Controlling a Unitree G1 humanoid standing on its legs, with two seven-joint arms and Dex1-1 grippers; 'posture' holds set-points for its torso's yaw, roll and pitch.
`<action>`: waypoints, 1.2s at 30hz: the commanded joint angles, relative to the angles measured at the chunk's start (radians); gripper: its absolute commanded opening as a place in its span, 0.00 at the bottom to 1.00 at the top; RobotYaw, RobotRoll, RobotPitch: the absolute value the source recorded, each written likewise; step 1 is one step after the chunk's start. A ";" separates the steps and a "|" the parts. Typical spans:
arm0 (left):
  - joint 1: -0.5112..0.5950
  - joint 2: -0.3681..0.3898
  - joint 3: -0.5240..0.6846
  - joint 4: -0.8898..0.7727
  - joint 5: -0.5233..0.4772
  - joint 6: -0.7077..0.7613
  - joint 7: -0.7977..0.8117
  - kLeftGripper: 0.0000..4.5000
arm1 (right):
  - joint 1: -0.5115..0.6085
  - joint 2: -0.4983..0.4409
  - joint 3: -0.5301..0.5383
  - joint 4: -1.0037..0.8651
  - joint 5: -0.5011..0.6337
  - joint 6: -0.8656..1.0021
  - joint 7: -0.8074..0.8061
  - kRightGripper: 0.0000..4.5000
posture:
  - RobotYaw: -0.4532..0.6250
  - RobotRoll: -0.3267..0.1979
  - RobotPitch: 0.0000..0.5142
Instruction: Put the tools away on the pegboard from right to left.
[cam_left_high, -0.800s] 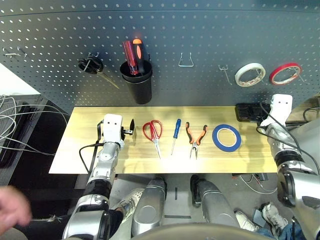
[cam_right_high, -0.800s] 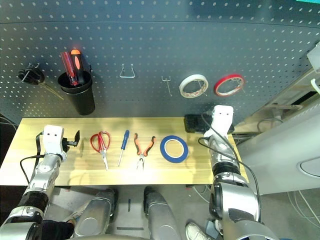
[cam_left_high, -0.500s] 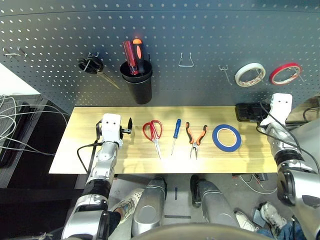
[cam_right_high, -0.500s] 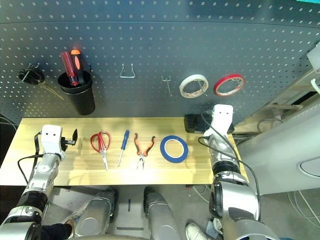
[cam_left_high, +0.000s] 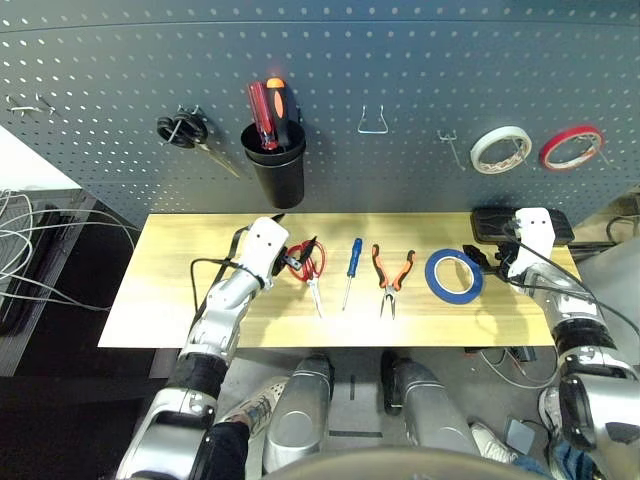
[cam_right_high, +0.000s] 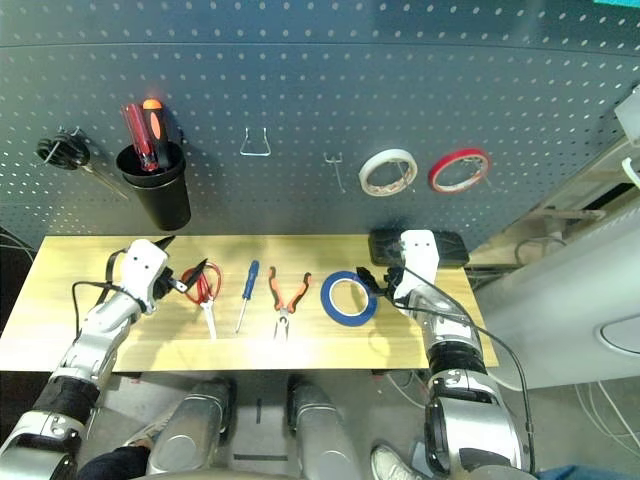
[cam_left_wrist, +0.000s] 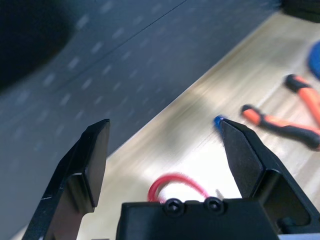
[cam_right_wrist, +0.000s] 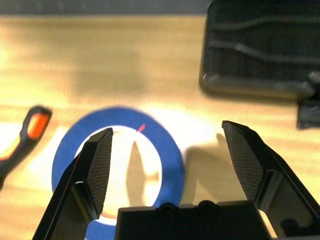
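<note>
Both tools spread above the counter (cam_left_high: 180, 300)
Blue tape (cam_left_high: 432, 288) lies beneath the right tool (cam_right_wrist: 167, 145); red scissors (cam_left_high: 315, 284) beside the left tool (cam_left_wrist: 165, 150); screwdriver (cam_left_high: 354, 258) and pliers (cam_left_high: 390, 284) between the tools.

**Four tools and a black case on the light wooden tabletop**

I'm looking down on a light wood-grain tabletop (cam_left_high: 180, 285). From left to right across its middle I see red-handled scissors (cam_left_high: 316, 291), a slim blue-handled screwdriver (cam_left_high: 354, 258), orange-and-black-handled pliers (cam_left_high: 391, 284) and a blue tape roll (cam_left_high: 456, 298). The scissors, screwdriver and pliers all lie with their handles toward the far side and their working ends toward me. The tape roll lies flat, just right of the pliers, well apart from the scissors. At the far right I make out a black case (cam_right_high: 450, 246) along the far edge.
</note>
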 joint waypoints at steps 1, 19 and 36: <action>0.005 0.002 -0.047 -0.003 0.035 0.019 -0.037 0.99 | 0.029 0.015 0.034 -0.020 -0.028 0.048 -0.013 1.00 | 0.52 0.62 0.37; 0.083 0.003 -0.085 -0.100 0.068 0.072 -0.051 1.00 | -0.152 0.075 0.062 0.306 -0.121 0.080 -0.178 0.73 | 0.58 0.62 0.39; 0.097 0.010 -0.038 -0.091 0.018 -0.197 -0.033 1.00 | 0.022 0.021 0.127 -0.169 -0.151 0.022 -0.103 0.16 | 0.53 0.62 0.33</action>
